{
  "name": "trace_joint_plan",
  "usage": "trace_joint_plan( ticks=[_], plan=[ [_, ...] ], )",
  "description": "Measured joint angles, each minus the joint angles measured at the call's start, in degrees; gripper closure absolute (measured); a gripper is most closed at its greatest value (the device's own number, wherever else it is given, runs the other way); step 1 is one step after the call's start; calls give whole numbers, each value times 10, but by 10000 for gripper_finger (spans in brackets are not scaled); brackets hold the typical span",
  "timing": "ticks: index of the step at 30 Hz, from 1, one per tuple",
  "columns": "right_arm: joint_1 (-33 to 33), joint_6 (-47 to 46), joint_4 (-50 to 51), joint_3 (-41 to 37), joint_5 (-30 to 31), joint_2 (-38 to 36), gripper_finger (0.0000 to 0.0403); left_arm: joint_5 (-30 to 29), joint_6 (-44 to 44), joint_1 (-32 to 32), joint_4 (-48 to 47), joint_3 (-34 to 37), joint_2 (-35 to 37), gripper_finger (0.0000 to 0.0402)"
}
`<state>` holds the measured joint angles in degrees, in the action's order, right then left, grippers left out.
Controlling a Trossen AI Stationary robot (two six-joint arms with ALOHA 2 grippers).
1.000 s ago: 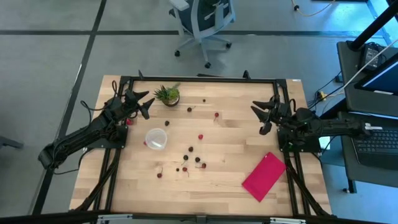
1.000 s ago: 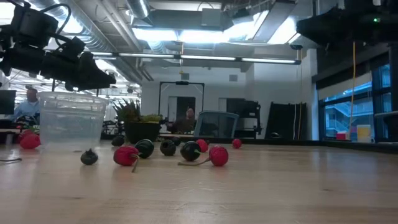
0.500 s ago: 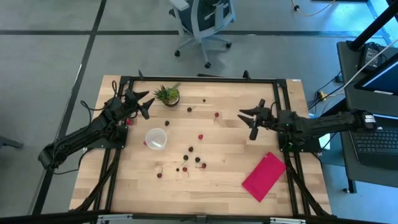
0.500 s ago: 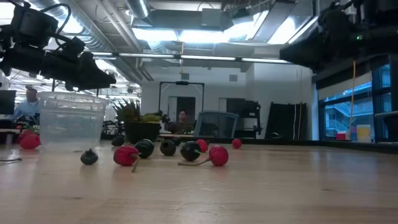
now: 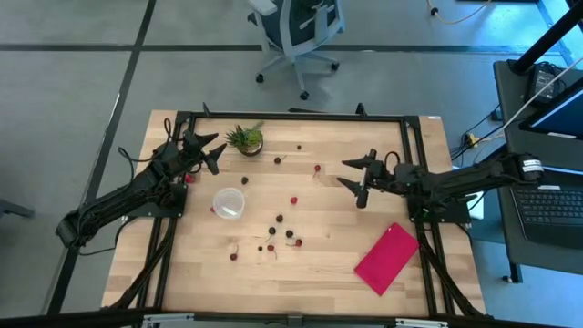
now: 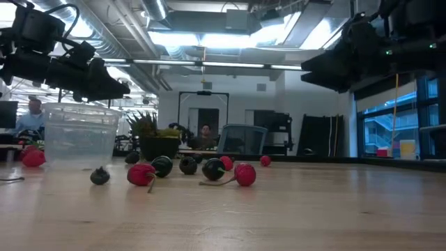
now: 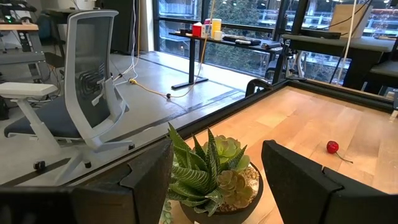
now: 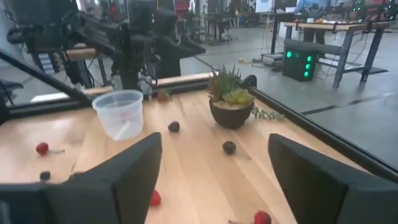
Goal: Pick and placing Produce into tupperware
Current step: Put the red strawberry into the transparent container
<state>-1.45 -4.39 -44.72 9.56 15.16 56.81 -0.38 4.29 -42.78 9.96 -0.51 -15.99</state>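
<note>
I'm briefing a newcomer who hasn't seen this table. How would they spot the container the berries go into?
Start at the wooden table and find the potted plant near its far edge. The container stands in front of the plant, beside the scattered berries. It is the only see-through white round cup there, unlike the flat pink sheet.

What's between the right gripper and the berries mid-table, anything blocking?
Nothing visible. The right gripper, fingers open, hovers over bare wood, and the table between it and the scattered berries is clear. The tupperware stands just beyond them; the potted plant sits off to the far side.
</note>
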Motion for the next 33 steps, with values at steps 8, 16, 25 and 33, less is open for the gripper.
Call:
trace_joint_plan(
  ticks=[8,16,25,33],
  plan=[
    [0,32,-54,0,2,67,89,41,70,0,3,0,0,162],
    [-24,31,-109,0,5,127,89,255,70,54,113,-21,-8,162],
    [-45,-11,-143,0,5,163,89,-27,-32,173,-239,-209,-119,162],
    [-57,-16,-143,0,5,164,89,-180,181,195,-609,-383,-253,162]
  ],
)
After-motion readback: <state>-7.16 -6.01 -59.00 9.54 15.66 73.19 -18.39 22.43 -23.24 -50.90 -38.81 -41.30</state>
